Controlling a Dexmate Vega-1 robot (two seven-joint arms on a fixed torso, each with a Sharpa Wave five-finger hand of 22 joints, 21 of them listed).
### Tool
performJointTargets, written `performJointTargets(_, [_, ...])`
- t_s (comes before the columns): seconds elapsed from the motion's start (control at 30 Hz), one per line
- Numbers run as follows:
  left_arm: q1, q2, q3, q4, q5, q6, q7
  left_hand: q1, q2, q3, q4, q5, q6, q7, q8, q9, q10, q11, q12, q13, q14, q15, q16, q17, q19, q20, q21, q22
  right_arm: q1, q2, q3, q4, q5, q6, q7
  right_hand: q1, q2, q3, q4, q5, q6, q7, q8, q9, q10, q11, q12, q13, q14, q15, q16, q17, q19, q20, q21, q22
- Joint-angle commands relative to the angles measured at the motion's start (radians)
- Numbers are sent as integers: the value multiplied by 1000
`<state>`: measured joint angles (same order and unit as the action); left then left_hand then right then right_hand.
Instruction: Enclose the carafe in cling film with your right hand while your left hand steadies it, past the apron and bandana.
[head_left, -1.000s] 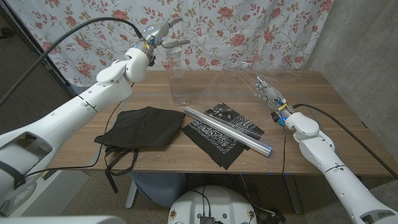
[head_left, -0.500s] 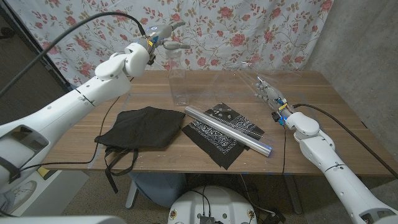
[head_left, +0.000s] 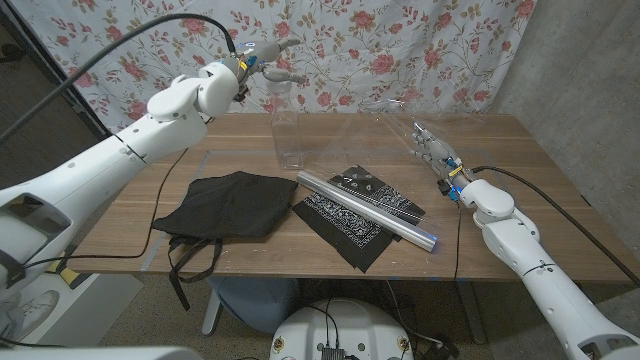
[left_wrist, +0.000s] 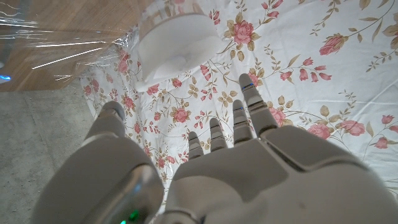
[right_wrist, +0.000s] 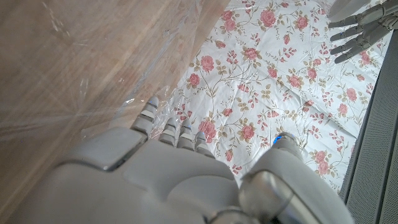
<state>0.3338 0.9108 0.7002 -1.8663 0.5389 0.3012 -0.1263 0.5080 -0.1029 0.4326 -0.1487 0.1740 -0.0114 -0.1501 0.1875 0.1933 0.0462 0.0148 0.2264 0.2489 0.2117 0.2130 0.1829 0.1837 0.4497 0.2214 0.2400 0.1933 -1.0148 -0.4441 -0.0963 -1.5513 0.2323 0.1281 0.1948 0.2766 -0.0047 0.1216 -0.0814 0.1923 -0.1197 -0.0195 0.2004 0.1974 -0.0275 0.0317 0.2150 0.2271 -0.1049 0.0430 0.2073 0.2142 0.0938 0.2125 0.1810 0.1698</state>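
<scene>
Wooden table (head_left: 520, 180), matte grain; black crumpled apron (head_left: 225, 205) near my left side; paisley bandana (head_left: 350, 215) at centre under the shiny cling film roll (head_left: 365, 208); clear glass carafe (head_left: 287, 125) upright behind them; my left hand (head_left: 262, 55) hovers above it, fingers spread, empty; my right hand (head_left: 432, 145) is open beside a wrinkled transparent film sheet (head_left: 385, 125).

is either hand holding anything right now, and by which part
The right hand is open beside the cling film, holding nothing. The left hand hovers open above the carafe, holding nothing.
</scene>
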Motion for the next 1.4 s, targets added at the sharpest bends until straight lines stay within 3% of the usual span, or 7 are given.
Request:
performJointTargets(0.03, [-45,11,19,9,16,-19,-125,-1,-1,-4,4,-1,-11,11,-4,5,-3,10,7,3,-14,2,3,3,1,-1,-3,3,-12,-21,11,-28,-5,-21,-6,5,8,2,-6,-4,-11,-4,4,3,2,-2,0,3,-5,-2,6,-1,-6,1,7,3])
performJointTargets(0.2, [-55,11,18,10,21,-29,-145,6,3,-3,2,0,-16,12,-1,5,-10,16,5,3,-21,1,2,3,5,-1,-3,4,-11,-26,12,-29,-2,-26,-2,6,8,2,-6,-4,-13,-6,4,3,2,-2,0,2,-5,-2,6,-1,-7,1,7,3])
performJointTargets(0.37, [-57,11,18,3,26,-30,-166,15,4,-4,-1,-1,-24,12,2,6,21,2,20,6,-10,-2,8,3,11,-1,-3,4,-11,-26,12,-25,-1,-24,-2,6,9,2,-7,-4,-14,-6,3,3,2,-3,0,2,-5,-2,6,-2,-7,1,7,3])
performJointTargets(0.47, [-61,13,19,0,35,-30,-176,18,4,-6,-1,-1,-29,13,4,6,10,33,17,8,-15,0,6,3,15,-1,-2,5,-10,-27,12,-23,0,-24,0,6,9,2,-7,-4,-14,-6,3,3,1,-4,0,2,-6,-2,6,-2,-7,1,7,3])
performJointTargets(0.53, [-62,14,19,-1,38,-39,-181,19,4,-6,-1,-1,-28,12,4,7,8,36,17,9,-17,1,5,3,16,-1,-3,5,-10,-28,13,-22,-1,-23,-1,6,9,2,-7,-4,-14,-6,3,3,2,-3,0,2,-6,-2,7,-2,-7,1,7,3])
performJointTargets(1.1, [-86,12,32,7,96,-64,-252,23,20,-9,5,2,-31,24,10,8,5,18,20,14,-80,2,-7,4,-2,-1,-15,4,-13,-30,19,-22,2,-32,-5,6,11,2,-9,-5,-12,-7,4,3,2,-3,0,2,-7,0,7,-2,-11,2,6,3])
performJointTargets(1.4, [-106,6,42,9,115,-70,-313,29,29,-8,5,4,-31,6,12,8,10,16,22,15,-88,1,-2,4,-6,-1,-17,5,-11,-35,16,-27,-5,-41,-8,6,13,3,-9,-5,-12,-7,4,3,0,-3,-1,1,-10,5,6,-2,-14,2,5,3])
